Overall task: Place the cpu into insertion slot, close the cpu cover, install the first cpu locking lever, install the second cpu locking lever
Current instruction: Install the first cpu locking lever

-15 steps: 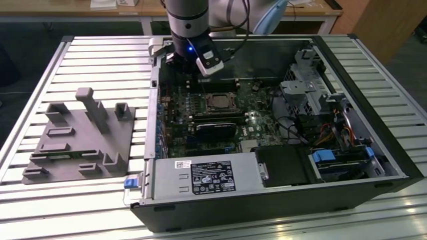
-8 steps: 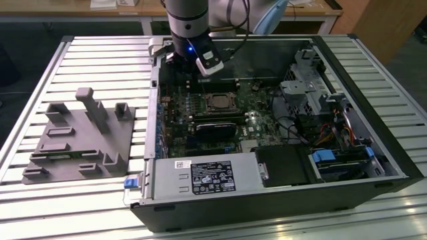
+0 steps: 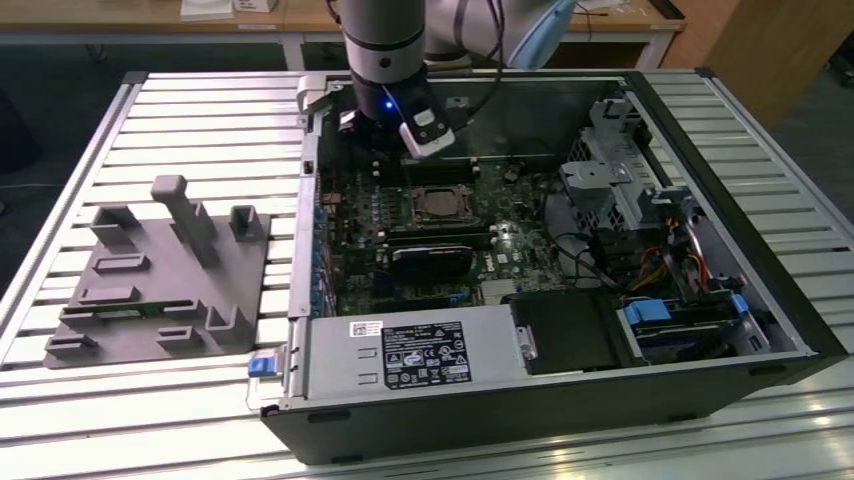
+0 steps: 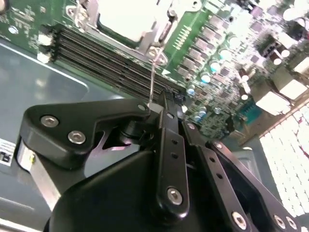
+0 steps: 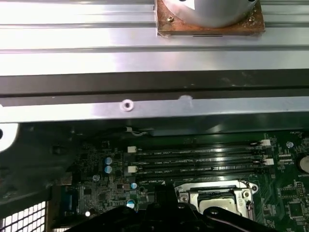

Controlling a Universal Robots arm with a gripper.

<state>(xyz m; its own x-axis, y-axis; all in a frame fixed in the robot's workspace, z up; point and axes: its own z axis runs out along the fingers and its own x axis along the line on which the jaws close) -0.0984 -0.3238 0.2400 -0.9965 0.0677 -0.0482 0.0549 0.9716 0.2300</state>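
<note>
My pincer (image 4: pixel 155 103) is pinched shut on the tip of the thin wire locking lever (image 4: pixel 153 77), which stands up beside the socket. The cpu (image 4: pixel 126 17) sits in its slot, framed by the cpu cover (image 4: pixel 161 30). I judge the lever wants a steady arc with no twist.

The arm (image 3: pixel 384 40) enters the exterior view at top centre, with its last segment near vertical and pointing down. The wrist (image 3: pixel 391 95) shows a lit blue indicator (image 3: pixel 387 101) on its facing side, and a pale camera module (image 3: pixel 430 135) is mounted at its lower right in the frame. The gripper (image 3: pixel 403 165) hangs directly below the wrist, in the upper centre of the frame. In the second wrist view the black fingers (image 4: pixel 167 140) converge, tips together with no visible gap.
</note>
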